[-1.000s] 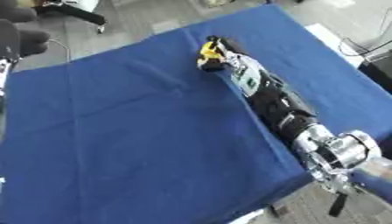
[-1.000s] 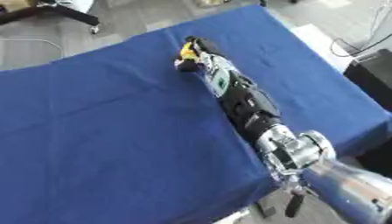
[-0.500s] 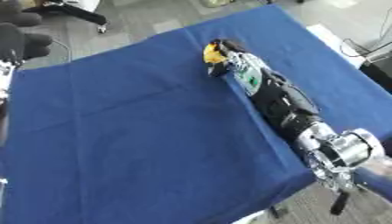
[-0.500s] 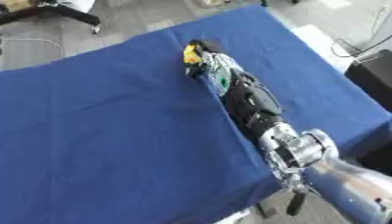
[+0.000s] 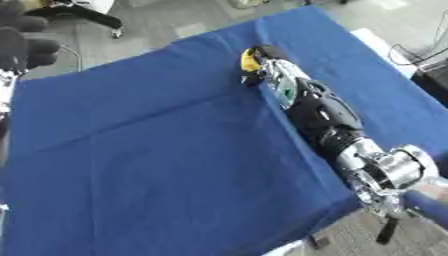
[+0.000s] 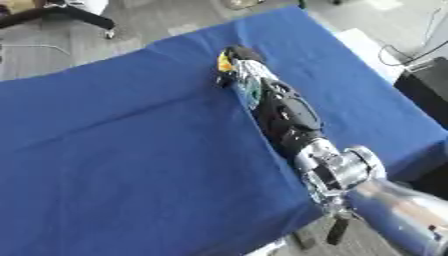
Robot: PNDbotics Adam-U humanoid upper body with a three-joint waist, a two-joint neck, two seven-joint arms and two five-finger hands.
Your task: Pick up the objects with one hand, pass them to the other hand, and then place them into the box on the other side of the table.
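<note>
My right arm stretches from the lower right corner across the blue table (image 5: 157,165) to its far middle. My right hand (image 5: 273,75) lies there with its dark fingers curled over a small yellow object (image 5: 249,61), low at the cloth. Only the object's left side shows; I cannot tell if it touches the cloth. A dark blurred shape (image 5: 22,32) at the upper left edge of the left eye view looks like my left hand, too unclear to read. No box is in view.
The table's right edge runs well to the right of my right forearm (image 6: 284,112). Past it stand a white sheet (image 5: 376,42) and dark equipment (image 6: 424,82) on the floor. A chair base (image 5: 83,11) stands beyond the far edge.
My right hand and the yellow object have stayed almost where they were. The dark shape at the upper left has stayed about where it was in the left eye view.
</note>
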